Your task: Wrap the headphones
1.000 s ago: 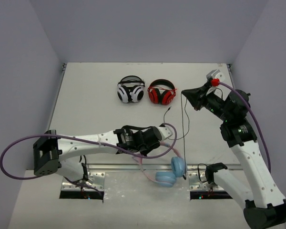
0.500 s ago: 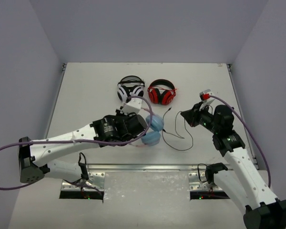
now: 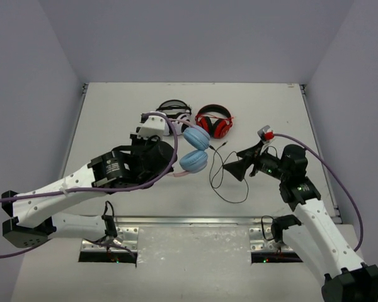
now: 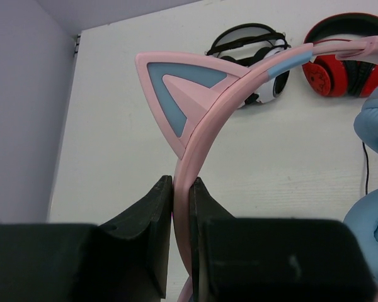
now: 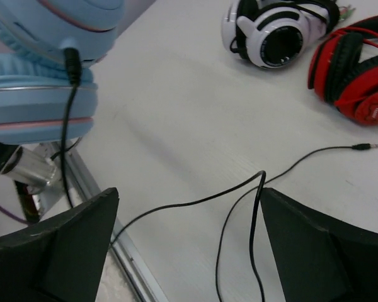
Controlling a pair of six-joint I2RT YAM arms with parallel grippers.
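The headphones (image 3: pixel 194 150) hang above the table with both light blue ear cups facing right. My left gripper (image 3: pixel 166 153) is shut on their thin pink headband (image 4: pixel 205 123), just below a pink cat ear (image 4: pixel 174 94); the band is pinched between the fingertips of the left gripper (image 4: pixel 181 184). The black cable (image 3: pixel 227 182) drops from a cup (image 5: pixel 41 119) and lies in loose loops on the table. My right gripper (image 3: pixel 239 168) hovers over those loops, open; in its wrist view a cable loop (image 5: pixel 255 195) rises to a sharp bend at the tip of the right gripper's right-hand finger, touching it.
White-and-black headphones (image 3: pixel 170 113) and red-and-black headphones (image 3: pixel 214 122) lie at the back of the table. The cable's jack plug (image 5: pixel 367 146) rests near the red pair. A metal rail (image 3: pixel 189 221) runs along the table's near edge.
The right gripper has opened and let the cable go; the cable now lies slack. The left arm carried the headphones from the near edge back toward the other two pairs.
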